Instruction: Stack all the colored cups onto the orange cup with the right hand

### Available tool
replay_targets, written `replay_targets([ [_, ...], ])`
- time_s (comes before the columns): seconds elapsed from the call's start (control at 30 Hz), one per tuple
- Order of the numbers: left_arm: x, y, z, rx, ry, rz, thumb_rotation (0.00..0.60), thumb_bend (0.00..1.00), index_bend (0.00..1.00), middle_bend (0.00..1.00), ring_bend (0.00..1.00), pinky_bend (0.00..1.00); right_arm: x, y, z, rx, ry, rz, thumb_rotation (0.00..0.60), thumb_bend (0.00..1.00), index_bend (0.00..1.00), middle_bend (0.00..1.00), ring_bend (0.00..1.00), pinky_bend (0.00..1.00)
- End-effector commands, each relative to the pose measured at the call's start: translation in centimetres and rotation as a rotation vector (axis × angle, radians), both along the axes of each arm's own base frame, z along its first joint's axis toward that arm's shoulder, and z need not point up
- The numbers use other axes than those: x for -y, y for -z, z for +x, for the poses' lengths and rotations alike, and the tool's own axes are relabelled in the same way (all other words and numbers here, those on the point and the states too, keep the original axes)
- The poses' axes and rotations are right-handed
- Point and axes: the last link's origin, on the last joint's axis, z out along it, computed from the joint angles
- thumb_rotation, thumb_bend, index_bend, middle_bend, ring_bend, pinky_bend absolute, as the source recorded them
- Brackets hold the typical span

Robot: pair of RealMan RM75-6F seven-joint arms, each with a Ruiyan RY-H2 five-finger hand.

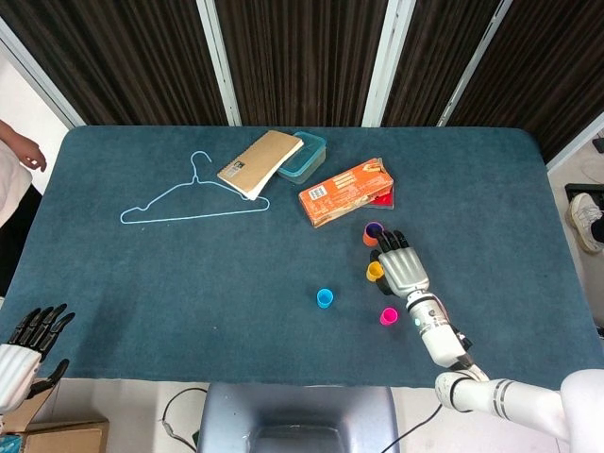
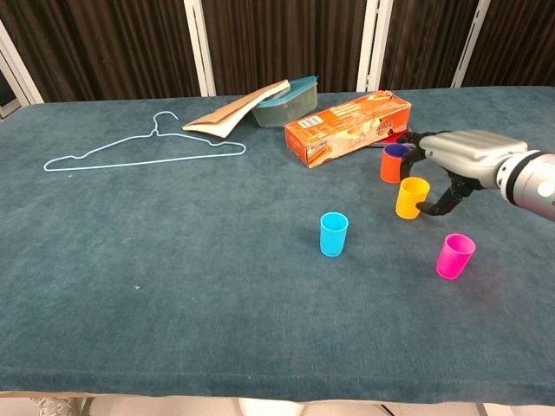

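Observation:
The orange cup (image 1: 373, 232) (image 2: 395, 164), with a purple rim showing inside it, stands in front of the orange box. Just in front of it the yellow cup (image 1: 374, 271) (image 2: 411, 198) stands on the table. My right hand (image 1: 404, 267) (image 2: 460, 156) wraps it from the right, fingers behind it and thumb against its near side. The pink cup (image 1: 388, 316) (image 2: 455, 256) stands nearer the front edge, and the blue cup (image 1: 325, 298) (image 2: 334, 234) is further left. My left hand (image 1: 24, 344) hangs off the table's front left corner, fingers apart and holding nothing.
An orange box (image 1: 345, 192) (image 2: 347, 128) lies right behind the orange cup. A brown book (image 1: 260, 162) leans on a teal container (image 1: 310, 156) at the back. A light blue wire hanger (image 1: 193, 215) (image 2: 143, 160) lies at the left. A person (image 1: 14, 160) stands at the left edge.

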Motion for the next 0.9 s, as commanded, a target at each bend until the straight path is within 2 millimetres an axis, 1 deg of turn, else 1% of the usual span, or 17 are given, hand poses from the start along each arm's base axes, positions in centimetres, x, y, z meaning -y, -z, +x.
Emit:
replay_targets([
  [0.03,0.0,0.0,0.0,-0.001,0.000,0.000,0.600,0.39,0.00,0.00,0.00,0.08,0.3,-0.9,0.6,0.057,0.002,-0.046,0.600,0.48,0.60,0.00,0.00,0.11],
  [0.1,0.0,0.1,0.0,-0.003,0.000,-0.002,0.600,0.39,0.00,0.00,0.00,0.08,0.9,-1.9,1.3,0.104,-0.004,-0.093,0.600,0.48,0.60,0.00,0.00,0.11],
  [0.2,0.0,0.2,0.0,-0.006,0.001,-0.005,0.600,0.39,0.00,0.00,0.00,0.08,2.5,-3.5,2.8,0.163,-0.024,-0.179,0.600,0.48,0.60,0.01,0.00,0.11],
  [0.3,-0.1,0.4,0.1,-0.011,0.002,-0.009,0.600,0.39,0.00,0.00,0.00,0.08,4.5,-4.1,3.6,0.138,-0.015,-0.243,0.600,0.48,0.60,0.01,0.00,0.11],
  [0.4,-0.1,0.4,0.0,-0.014,0.000,-0.009,0.600,0.39,0.00,0.00,0.00,0.08,5.8,-3.8,3.6,0.098,0.027,-0.262,0.600,0.48,0.60,0.01,0.00,0.11],
  [0.53,-0.2,0.4,0.0,-0.015,-0.005,-0.008,0.600,0.39,0.00,0.00,0.00,0.08,6.7,-2.8,3.2,0.080,0.072,-0.253,0.600,0.48,0.59,0.01,0.00,0.11],
  [0.7,-0.3,0.3,-0.1,-0.015,-0.011,-0.005,0.600,0.39,0.00,0.00,0.00,0.08,6.9,-1.5,2.9,0.071,0.083,-0.233,0.600,0.48,0.59,0.01,0.00,0.11],
  [0.9,-0.3,0.3,-0.1,-0.014,-0.012,-0.006,0.600,0.39,0.00,0.00,0.00,0.08,6.8,-0.7,3.0,0.063,0.075,-0.218,0.600,0.48,0.57,0.01,0.00,0.11],
])
